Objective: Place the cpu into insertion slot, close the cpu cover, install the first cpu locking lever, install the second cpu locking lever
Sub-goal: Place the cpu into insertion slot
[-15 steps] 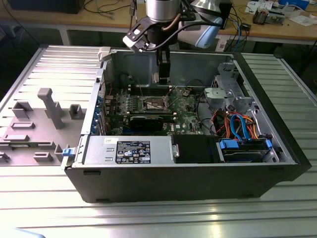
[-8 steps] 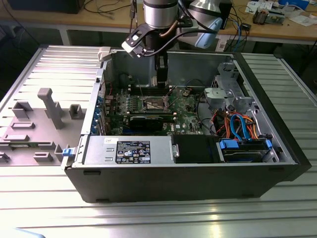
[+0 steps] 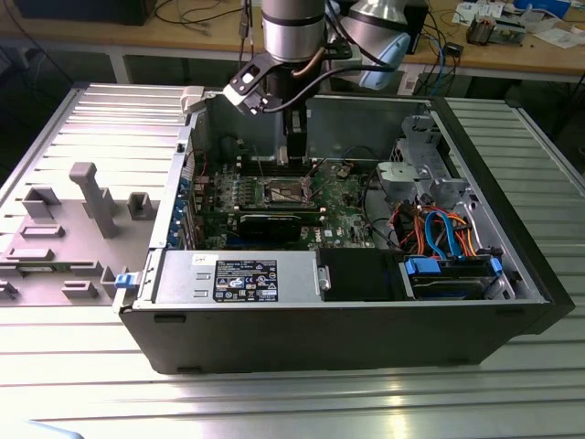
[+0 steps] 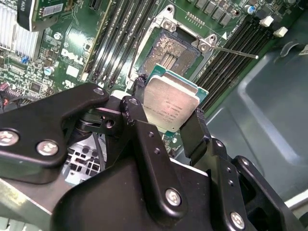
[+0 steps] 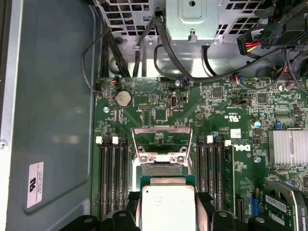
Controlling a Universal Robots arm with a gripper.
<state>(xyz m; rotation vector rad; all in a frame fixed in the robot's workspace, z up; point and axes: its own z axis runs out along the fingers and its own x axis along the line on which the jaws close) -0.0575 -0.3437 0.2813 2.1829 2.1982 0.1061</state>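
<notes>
cpu [image 4: 169, 96]: dull silver-grey top, green edge | insertion slot [image 4: 169, 53]: brownish-gold contact field, grey rim | cpu cover [image 5: 162, 128]: grey metal | motherboard [image 5: 216, 110]: green | end effector [image 4: 169, 105]: black | memory slots [image 5: 108, 178]: black | heatsink [image 5: 287, 147]: silver, finely striped | cables [image 3: 445, 233]: blue, orange, red | label [image 3: 245, 279]: black, white print | computer case [image 3: 320, 334]: dark grey | bench [image 3: 302, 402]: ribbed silver-grey

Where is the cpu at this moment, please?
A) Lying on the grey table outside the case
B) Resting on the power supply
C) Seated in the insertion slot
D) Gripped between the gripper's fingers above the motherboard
D: in the second wrist view the cpu sits clamped between the fingers of the gripper, while the insertion slot beyond it shows its bare contact field.
</notes>
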